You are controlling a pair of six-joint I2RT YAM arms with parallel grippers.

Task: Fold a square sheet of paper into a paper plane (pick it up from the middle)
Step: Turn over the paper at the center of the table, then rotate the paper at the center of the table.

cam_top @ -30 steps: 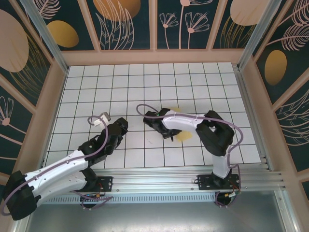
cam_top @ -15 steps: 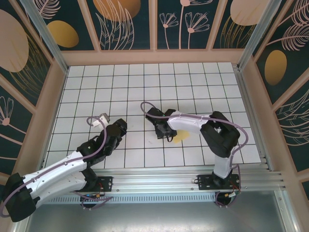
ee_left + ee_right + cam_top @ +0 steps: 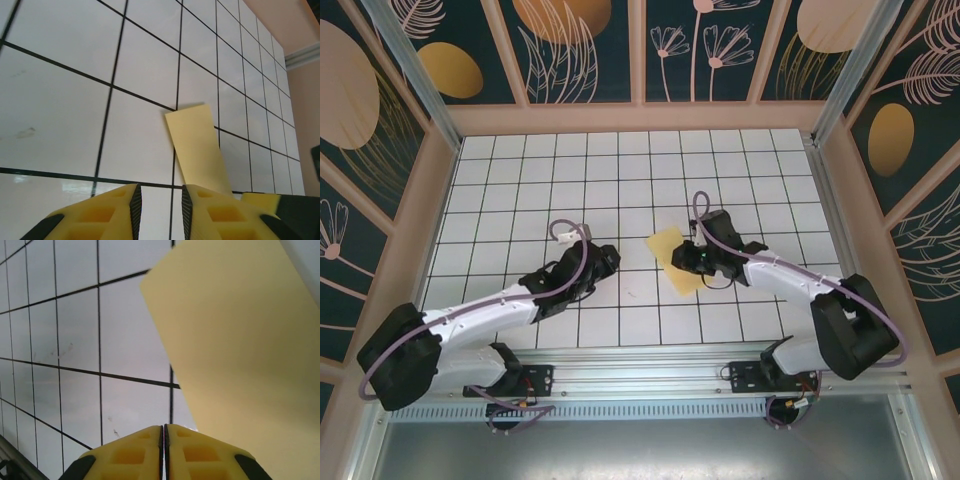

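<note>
**item: fold in progress. landmark: the paper.**

**top external.** thin pale-yellow sheet of paper [image 3: 665,250], lying on the white black-gridded table [image 3: 520,180]. its outline reads as a long rectangle, not a square, so it seems to be doubled over once. the right gripper [image 3: 690,260], a black two-finger claw on a white arm, sits at the paper's long edge on the right arm's side, touching or just over it. the left gripper [image 3: 608,262] is of the same make and stands near the paper's opposite long edge, apart from it.

**left wrist.** left gripper [image 3: 158,202]: yellow foam-faced fingers [image 3: 112,212] a narrow gap apart, released, with nothing between them. the paper [image 3: 197,147] is ahead and a little to one side, flat on the table [image 3: 60,100], one short end with square corners nearest the middle of the view.

**right wrist.** right gripper [image 3: 164,442]: yellow pads clenched face to face, with no paper seen in the seam. the paper [image 3: 240,340] is close ahead and off to one side. whether its near edge is under the fingertips cannot be told.

**step, judged.** early stage: the centre fold seems made, and there are no nose folds or wings yet. the clenched right claw looks set as a blunt presser to firm the crease.

**next move, judged.** one claw should pin the paper flat while the other opens and catches a corner of the short end to turn it to the crease. the risk is the thin sheet sliding or springing open.
</note>
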